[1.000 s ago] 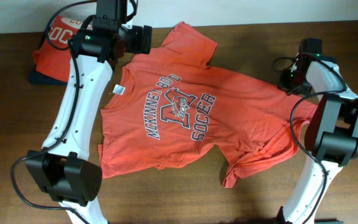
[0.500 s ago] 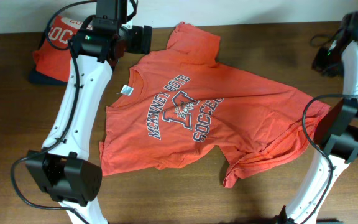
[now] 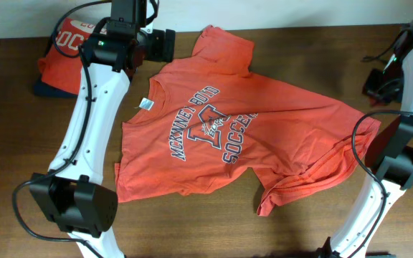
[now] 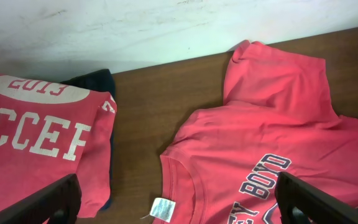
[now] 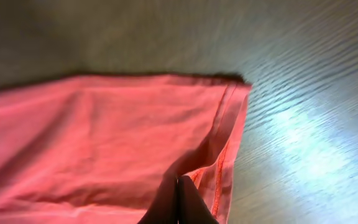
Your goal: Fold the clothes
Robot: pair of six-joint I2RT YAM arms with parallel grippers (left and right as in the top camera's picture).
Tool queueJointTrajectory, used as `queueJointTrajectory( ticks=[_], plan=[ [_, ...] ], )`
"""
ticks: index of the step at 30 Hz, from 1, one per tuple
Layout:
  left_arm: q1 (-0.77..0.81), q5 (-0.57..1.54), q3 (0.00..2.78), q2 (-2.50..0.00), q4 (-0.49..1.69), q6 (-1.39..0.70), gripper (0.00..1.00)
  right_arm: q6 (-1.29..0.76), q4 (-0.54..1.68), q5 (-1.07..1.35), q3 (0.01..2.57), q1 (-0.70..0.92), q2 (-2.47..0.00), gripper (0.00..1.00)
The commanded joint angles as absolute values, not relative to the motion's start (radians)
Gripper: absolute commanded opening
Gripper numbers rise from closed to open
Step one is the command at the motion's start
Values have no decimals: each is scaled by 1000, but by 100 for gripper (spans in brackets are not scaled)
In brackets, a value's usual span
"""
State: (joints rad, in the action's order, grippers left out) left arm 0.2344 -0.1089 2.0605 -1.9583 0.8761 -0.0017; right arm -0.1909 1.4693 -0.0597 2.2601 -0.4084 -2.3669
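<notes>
An orange-red T-shirt point(image 3: 264, 122) with navy-and-white "SOCCER" lettering lies spread face up across the table, its white neck tag point(image 3: 145, 104) at the collar. My left gripper point(image 3: 160, 44) is open and empty above the collar and upper sleeve; the left wrist view shows its fingers wide apart point(image 4: 179, 208) over the shirt point(image 4: 278, 143) and tag point(image 4: 162, 208). My right gripper point(image 3: 378, 82) is at the shirt's right edge. In the right wrist view its fingertips point(image 5: 179, 182) are shut and empty above the shirt near a corner.
A folded orange-red shirt with white "SOCCER" lettering point(image 3: 67, 43) lies on a dark navy garment point(image 3: 49, 89) at the back left; it also shows in the left wrist view point(image 4: 36, 130). A white wall point(image 4: 166, 25) runs behind the table's back edge.
My right gripper has moved right and dragged the shirt's right side with it, stretching the shirt out. Over the last half second the shirt stayed still. The left arm has not moved.
</notes>
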Motion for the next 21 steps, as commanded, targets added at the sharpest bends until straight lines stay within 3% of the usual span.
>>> queueJointTrajectory(
  ticks=[1,21],
  plan=[
    [233,-109,2059,-1964,877,-11,99,-212,1446,-58,2154,-413,-2363,4],
    [233,-109,2059,-1964,877,-12,99,-210,928,-146,1783,-415,-2363,4]
  ],
)
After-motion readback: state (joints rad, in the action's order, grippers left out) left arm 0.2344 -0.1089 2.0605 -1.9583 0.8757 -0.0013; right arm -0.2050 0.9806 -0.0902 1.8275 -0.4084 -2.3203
